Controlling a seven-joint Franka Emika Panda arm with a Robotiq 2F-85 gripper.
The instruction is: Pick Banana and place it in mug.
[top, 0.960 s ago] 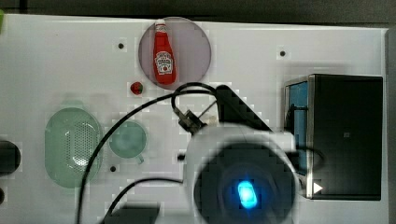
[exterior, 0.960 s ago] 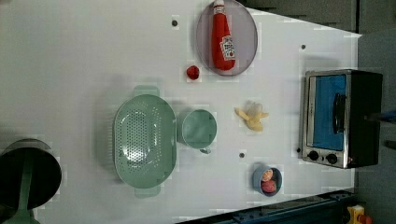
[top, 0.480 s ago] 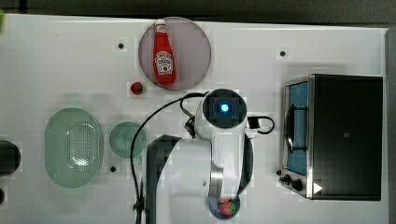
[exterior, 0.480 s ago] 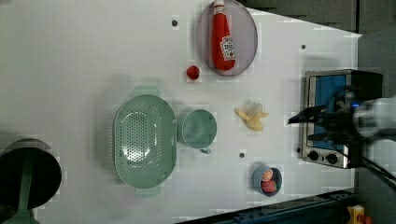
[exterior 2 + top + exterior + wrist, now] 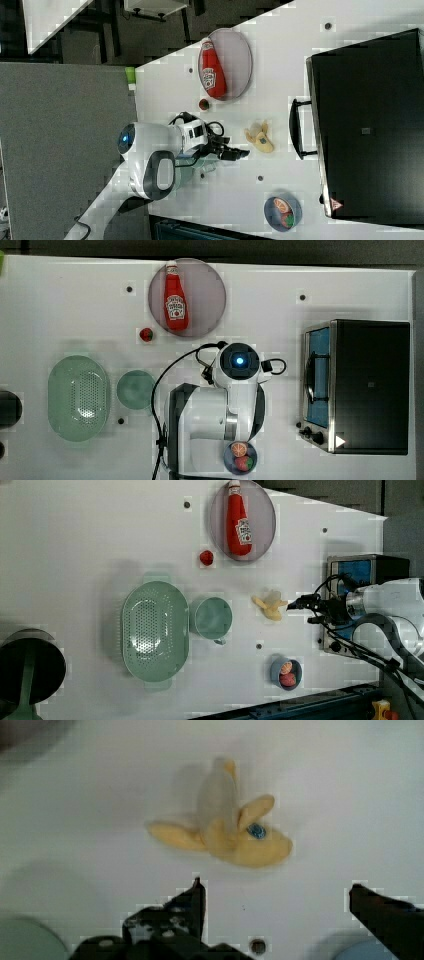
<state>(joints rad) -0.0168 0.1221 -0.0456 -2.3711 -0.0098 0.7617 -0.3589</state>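
I look down on the big white desk [image 5: 60, 305]. One black box oven with a blue glass door [image 5: 370, 385] stands at one end of it.

One white robot arm [image 5: 240, 362] has just swung down. A moment ago it was up high and close to the top camera, and now it reaches low over the middle of the desk. Its black pincer [image 5: 275, 890] is wide open and has nothing in it. That means I am set to grab, but the pick is not done yet.

At the far end from the oven sits one pale green oval strainer with holes [image 5: 155, 630]. One round grey plate [image 5: 210, 290] lies near the back edge, with one red ketchup bottle [image 5: 175, 302] on it. One small round teal mug [image 5: 212, 617] stands just beside the strainer. It is empty. One little blue bowl [image 5: 274, 669] of fruit is near the front edge.

The one peeled yellow banana [image 5: 270, 606] has not moved. It lies mid-desk, between mug and oven, just ahead of the pincer's tips. One tiny red berry [image 5: 206, 557] sits near the plate.
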